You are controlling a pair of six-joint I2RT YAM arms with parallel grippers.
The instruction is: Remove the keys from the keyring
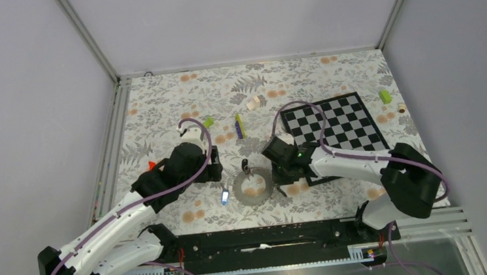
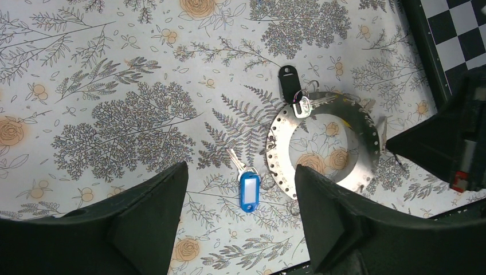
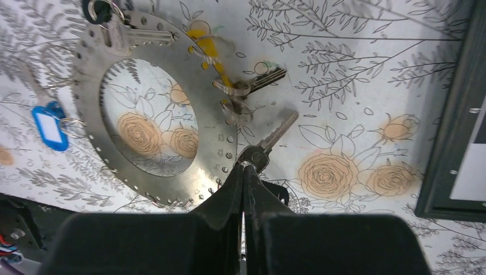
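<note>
The keyring (image 1: 243,191) is a flat silver hoop lying on the floral cloth between the arms; it also shows in the left wrist view (image 2: 279,150) and the right wrist view (image 3: 213,129). A blue-tagged key (image 2: 249,191) lies against its left edge; I cannot tell if it is attached. A black-tagged key (image 2: 289,83) hangs at the far edge. A yellow-headed key (image 3: 211,52) and a dark-headed key (image 3: 259,154) sit at the right edge. My left gripper (image 2: 240,229) is open above the blue key. My right gripper (image 3: 245,167) is shut, its tips on the dark-headed key's head.
A black-and-white chessboard (image 1: 338,126) lies right of the ring, close behind my right gripper. Lime-green blocks (image 1: 208,121) (image 1: 385,96), a yellow-green stick (image 1: 239,125) and a white block (image 1: 254,102) lie farther back. A small red piece (image 1: 153,165) sits by the left arm.
</note>
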